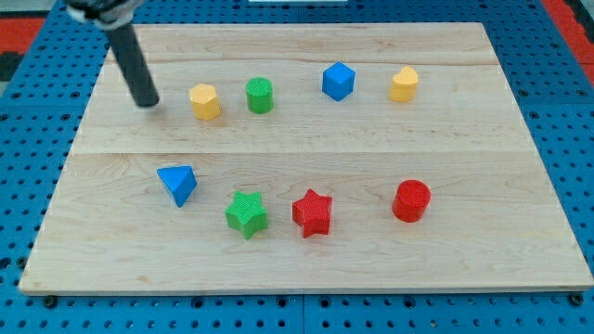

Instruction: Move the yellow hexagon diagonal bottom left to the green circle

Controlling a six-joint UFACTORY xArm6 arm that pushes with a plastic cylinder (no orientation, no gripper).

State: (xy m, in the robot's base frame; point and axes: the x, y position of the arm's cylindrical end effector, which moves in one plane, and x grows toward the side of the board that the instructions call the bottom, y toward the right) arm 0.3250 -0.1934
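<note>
The yellow hexagon (205,101) lies on the wooden board (306,153) in the upper left part, just left of the green circle (260,96), with a small gap between them. My tip (148,102) moves low over the board to the left of the yellow hexagon, about one block width away from it. The rod slants up toward the view's top left.
A blue cube (339,81) and a second yellow block (404,83) lie at the upper right. A blue triangle (177,184), a green star (246,214), a red star (313,212) and a red cylinder (411,200) lie along the lower half.
</note>
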